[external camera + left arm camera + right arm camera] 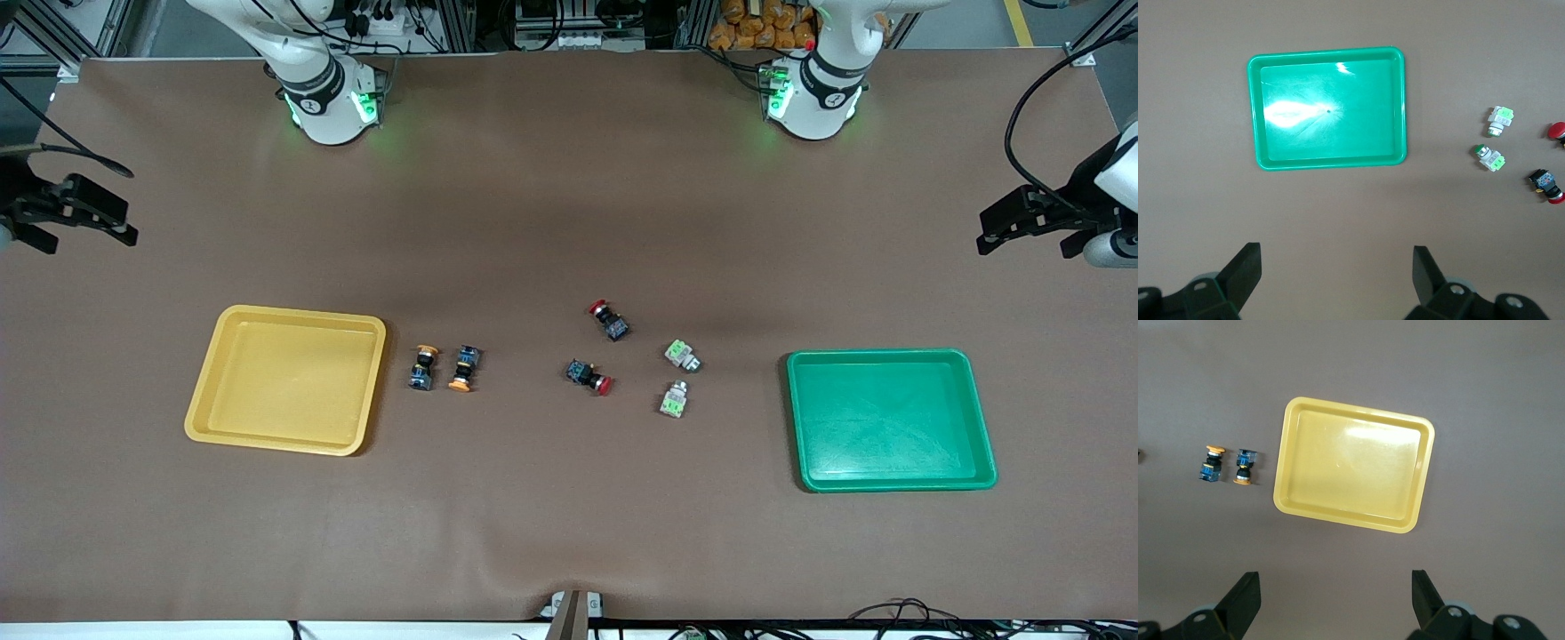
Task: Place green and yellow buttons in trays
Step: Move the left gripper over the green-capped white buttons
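Observation:
A yellow tray (293, 313) lies toward the right arm's end of the table and a green tray (889, 356) toward the left arm's end. Two yellow-capped buttons (423, 366) (463, 368) lie side by side next to the yellow tray (1351, 467). Two pale green buttons (682, 355) (675, 399) lie near the green tray (1358, 127). My left gripper (985, 233) (1337, 267) hangs open and empty, high over the left arm's end of the table. My right gripper (124, 222) (1335, 587) hangs open and empty over the right arm's end.
Two red-capped black-blue switches (610, 320) (589, 375) lie mid-table between the yellow-capped and green buttons. The brown table mat (569, 204) covers the whole surface. Both arm bases (331, 102) (813, 93) stand at the table's edge farthest from the front camera.

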